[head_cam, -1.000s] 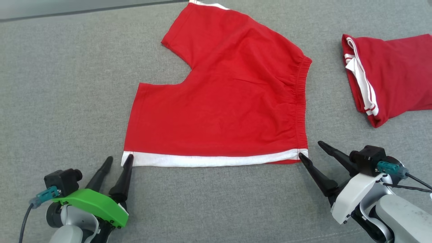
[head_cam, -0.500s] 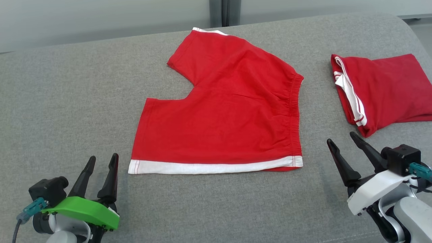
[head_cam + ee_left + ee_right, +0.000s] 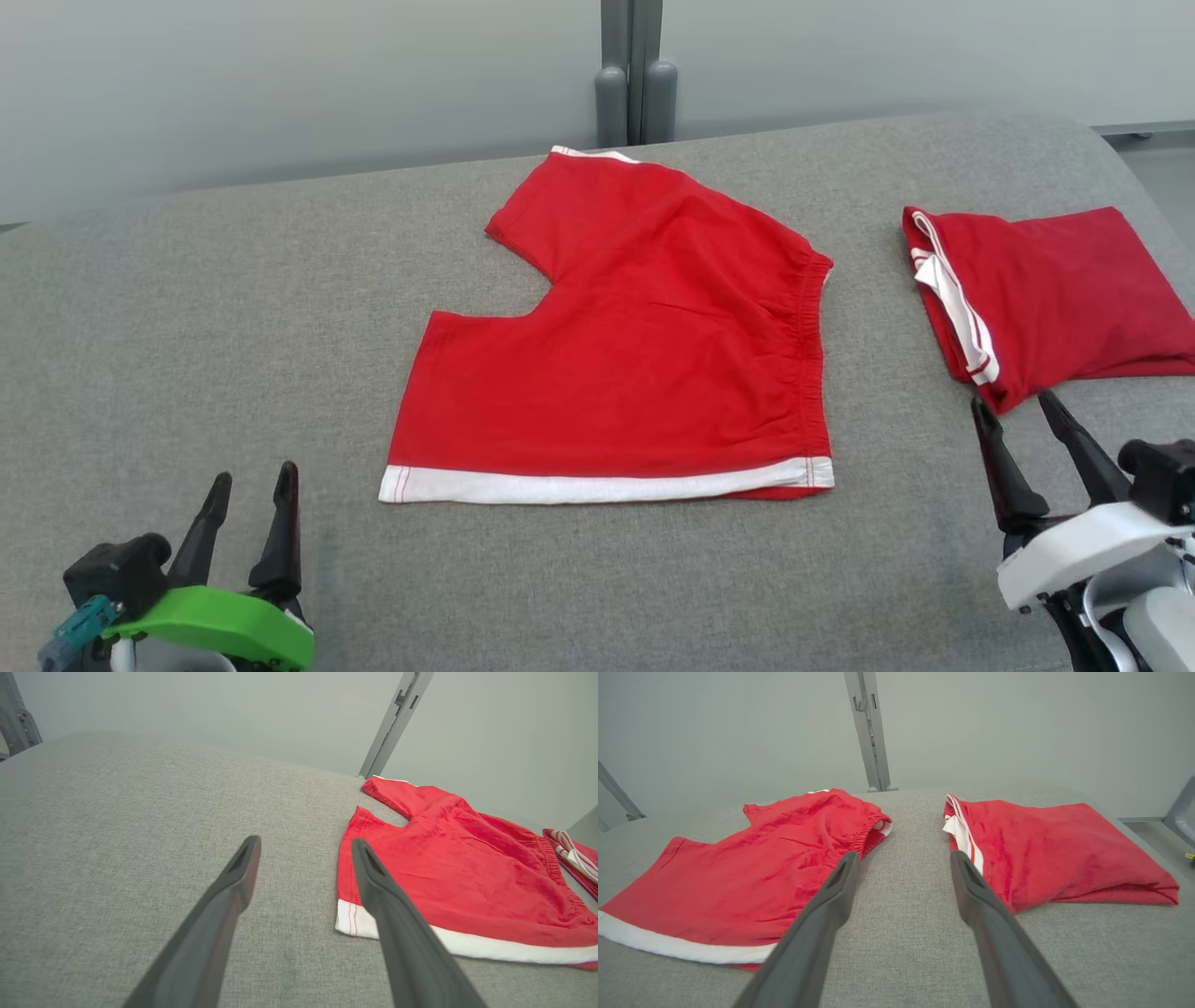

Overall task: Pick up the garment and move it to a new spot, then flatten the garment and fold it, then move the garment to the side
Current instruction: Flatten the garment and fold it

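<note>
Red shorts (image 3: pixel 635 355) lie flat midway across the grey cushion (image 3: pixel 233 327), touched by neither gripper: the left gripper (image 3: pixel 255 473) hangs with fingers spread off the white hem (image 3: pixel 597 487) corner, the right gripper (image 3: pixel 1011 399) equally spread and empty just beside a folded red garment (image 3: pixel 1055 289) whose far end is in sight.

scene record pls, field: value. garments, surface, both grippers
surface: grey woven fabric-covered top
task garment: red shorts with white hem band and elastic waistband, spread flat at centre, not yet folded
other garment: folded red garment with white stripes, right of the shorts, apart from them
left gripper: jaws open, empty, off the shorts' near-left corner, not touching
right gripper: jaws open, empty, by the folded garment's near edge
</note>
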